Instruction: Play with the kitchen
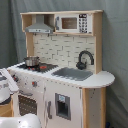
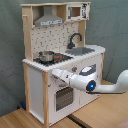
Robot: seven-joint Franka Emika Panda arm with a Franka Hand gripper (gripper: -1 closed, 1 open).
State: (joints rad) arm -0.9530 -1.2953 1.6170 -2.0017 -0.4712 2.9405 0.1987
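Note:
The kitchen (image 1: 65, 87) is a white and light-wood toy with a hood (image 1: 40, 26), a dotted backsplash, a black faucet (image 1: 85, 59) and a grey sink (image 1: 72, 73). A small metal pot (image 1: 31, 61) stands on its hob. In the second exterior view my gripper (image 2: 54, 74) is held against the kitchen (image 2: 37, 80) front, just under the counter edge and above the oven door (image 2: 62, 97). The pot (image 2: 46, 56) sits above and behind it. In the first exterior view only white parts of my arm (image 1: 6, 85) show at the left edge.
A toy microwave (image 1: 72, 23) fills the top shelf beside the hood. The kitchen stands on a wooden table (image 2: 100, 112) before a grey curtain. My arm (image 2: 107, 87) comes in from the second exterior view's right, across the cabinet front.

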